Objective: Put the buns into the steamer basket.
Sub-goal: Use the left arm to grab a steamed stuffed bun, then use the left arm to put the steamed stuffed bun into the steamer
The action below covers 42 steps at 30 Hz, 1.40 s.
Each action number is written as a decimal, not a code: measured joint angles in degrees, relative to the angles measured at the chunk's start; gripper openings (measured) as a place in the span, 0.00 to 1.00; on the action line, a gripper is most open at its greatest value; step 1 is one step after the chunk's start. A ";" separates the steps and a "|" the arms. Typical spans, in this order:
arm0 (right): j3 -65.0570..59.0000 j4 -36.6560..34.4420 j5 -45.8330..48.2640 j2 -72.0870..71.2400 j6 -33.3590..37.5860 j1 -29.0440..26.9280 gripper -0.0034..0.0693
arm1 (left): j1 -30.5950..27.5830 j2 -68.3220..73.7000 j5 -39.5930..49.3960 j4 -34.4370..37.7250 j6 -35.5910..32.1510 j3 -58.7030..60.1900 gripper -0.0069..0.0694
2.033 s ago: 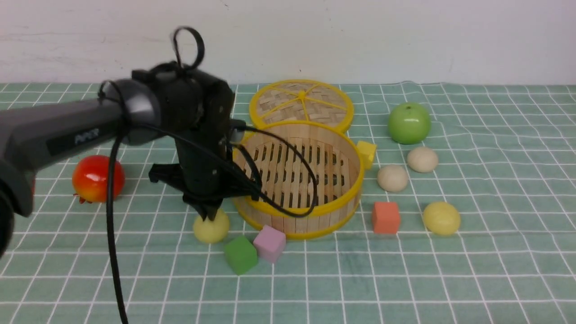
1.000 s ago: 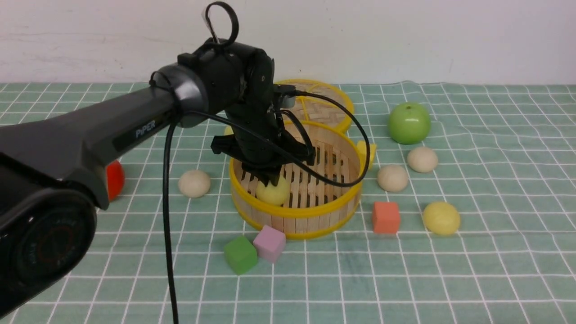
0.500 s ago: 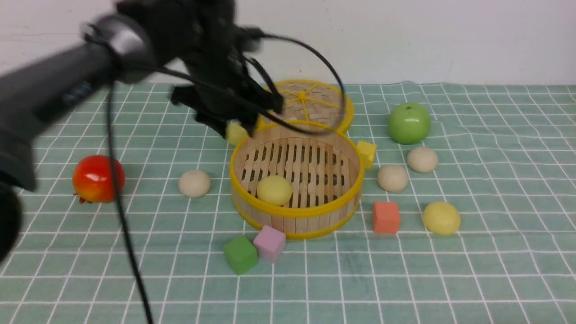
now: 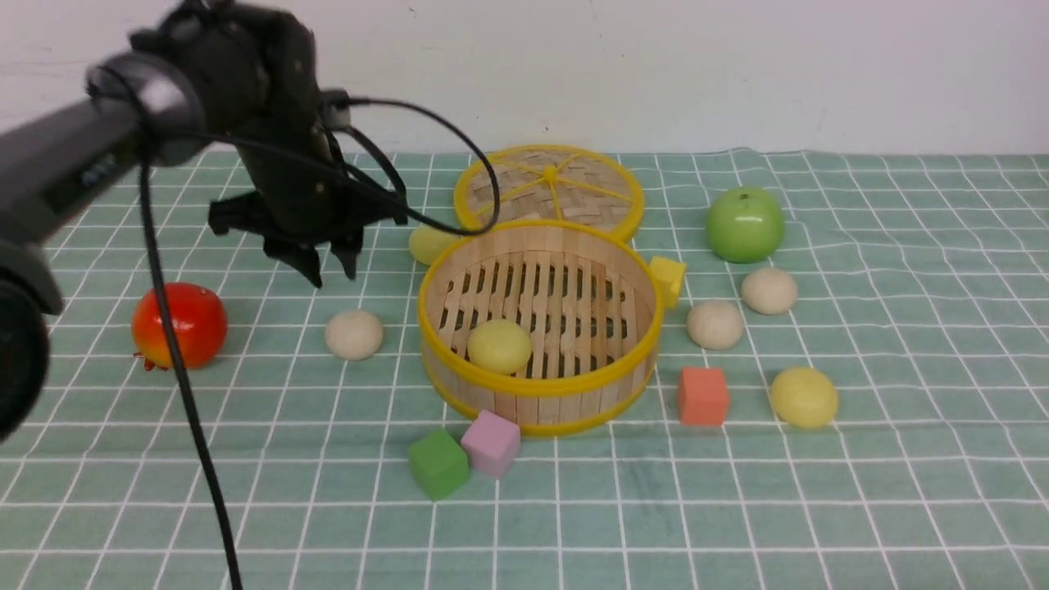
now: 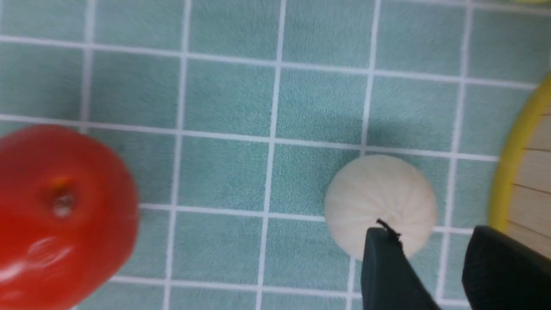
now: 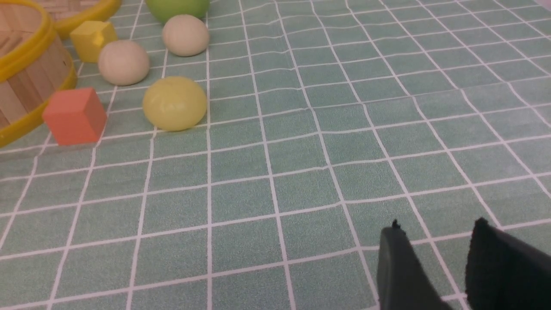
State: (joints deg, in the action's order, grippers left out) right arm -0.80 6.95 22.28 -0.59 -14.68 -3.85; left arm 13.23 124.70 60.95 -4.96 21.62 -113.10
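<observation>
At the centre of the green checked cloth (image 4: pixel 737 492), the steamer basket (image 4: pixel 524 407) stands uncovered. Its flat woven lid (image 4: pixel 549 187) lies just behind it, so the slatted floor is open to loading from above. One pale yellow bun (image 4: pixel 500 346) lies inside near the front wall, where the upright bamboo slats and yellow rim should keep the smooth dome from rolling out. Five buns lie outside on the cloth: a second yellow bun (image 4: pixel 430 243) behind the basket's left side, a left beige bun (image 4: pixel 354 333) beside it, and to its right a nearer beige bun (image 4: pixel 715 324), a farther beige bun (image 4: pixel 769 290) and a third yellow bun (image 4: pixel 803 397). The left gripper (image 4: pixel 328 266) hangs above the cloth near the left beige bun, jaws apart and empty, apparently lined up for the next pick. Its wrist view shows faint radial pleats on that matt dome. The right gripper (image 6: pixel 437 226) hovers over bare cloth, jaws parted, holding nothing.
</observation>
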 joint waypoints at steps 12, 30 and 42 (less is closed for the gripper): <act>0.00 0.00 0.00 0.00 0.00 0.00 0.38 | 0.00 3.98 -2.05 0.60 0.00 0.00 0.43; 0.00 0.00 0.00 0.00 0.00 0.00 0.38 | 0.00 4.59 -0.01 0.66 -1.84 -0.80 0.08; 0.00 0.00 0.00 0.00 0.00 0.00 0.38 | 7.81 -7.04 -2.99 1.23 -3.42 -5.62 0.08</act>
State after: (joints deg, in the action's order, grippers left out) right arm -0.80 6.95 22.28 -0.59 -14.68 -3.85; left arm 21.03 117.67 57.97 -3.73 18.20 -118.72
